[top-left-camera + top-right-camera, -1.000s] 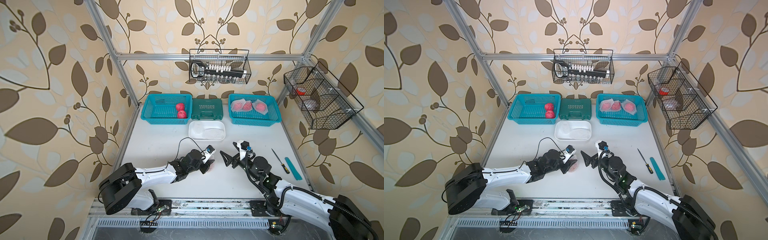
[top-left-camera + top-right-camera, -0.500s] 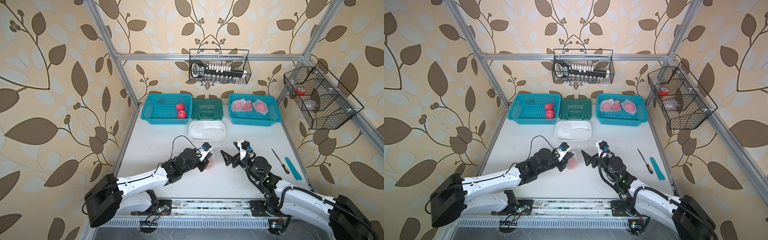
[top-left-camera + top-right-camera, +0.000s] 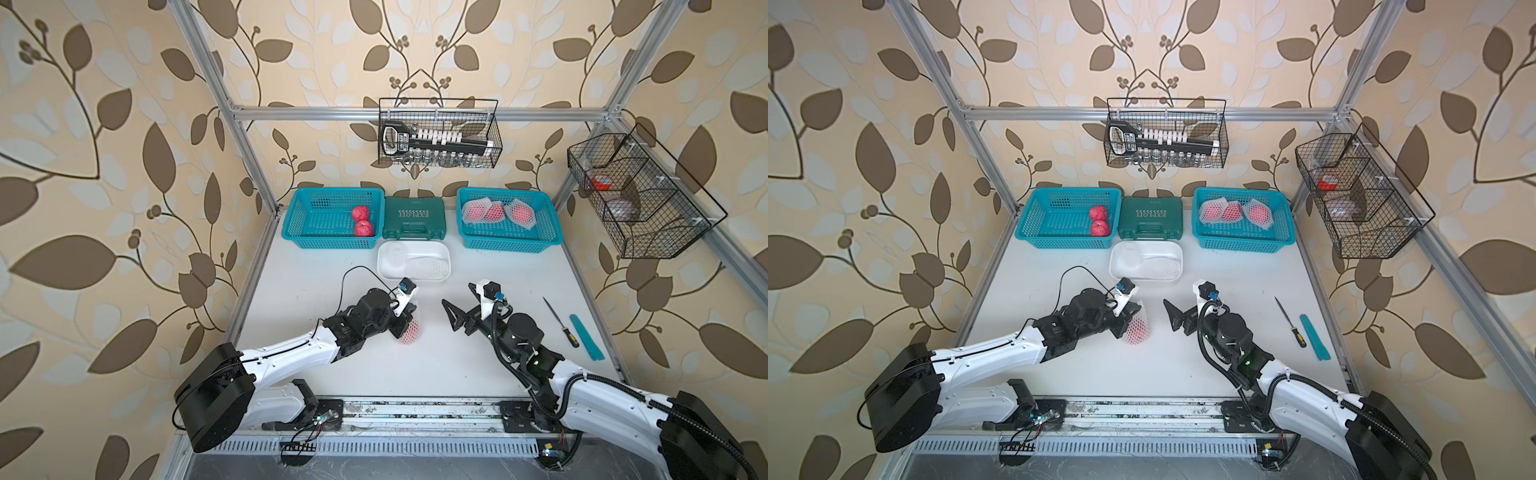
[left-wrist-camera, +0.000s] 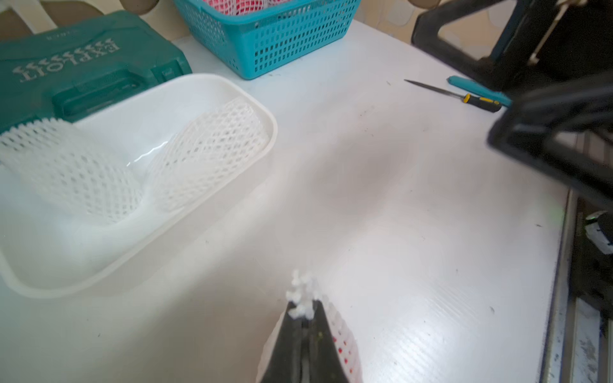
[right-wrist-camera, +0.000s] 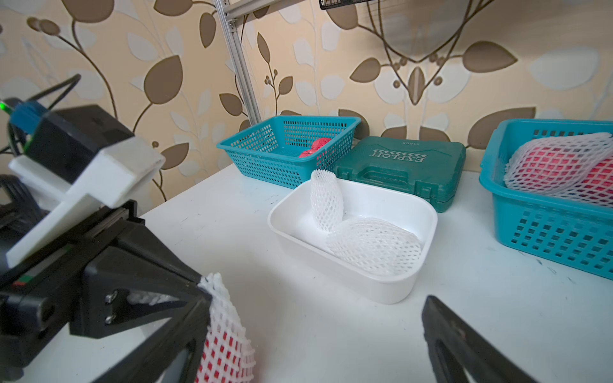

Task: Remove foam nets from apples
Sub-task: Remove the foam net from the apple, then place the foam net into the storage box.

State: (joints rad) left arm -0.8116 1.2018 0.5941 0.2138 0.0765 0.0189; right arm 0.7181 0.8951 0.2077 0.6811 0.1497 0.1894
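Observation:
A netted apple [image 3: 410, 331] [image 3: 1137, 329] sits mid-table, red showing through its white foam net [image 5: 225, 345]. My left gripper [image 3: 412, 311] [image 3: 1137, 308] [image 4: 302, 306] is shut on the bunched top end of that net; white foam tufts stick out past its tips. My right gripper [image 3: 457, 298] [image 3: 1178, 296] stands open to the right of the apple, apart from it, with nothing in it. Both of its fingers [image 5: 464, 348] show in the right wrist view. Two bare apples [image 3: 362, 221] lie in the left teal basket [image 3: 307, 243]. Three netted apples [image 3: 494, 212] lie in the right teal basket [image 3: 509, 245]. Two empty foam nets [image 3: 428, 266] lie in the white tub [image 3: 384, 274].
A green tool case [image 3: 414, 218] sits between the baskets, just behind the tub. A small pointed tool and a teal tool [image 3: 586, 337] lie near the table's right edge. Wire baskets [image 3: 438, 135] hang on the back and right walls.
My left jaws have closed onto the top end of the net on the apple, and the left arm has stretched further forward. The right arm has stayed still and open.

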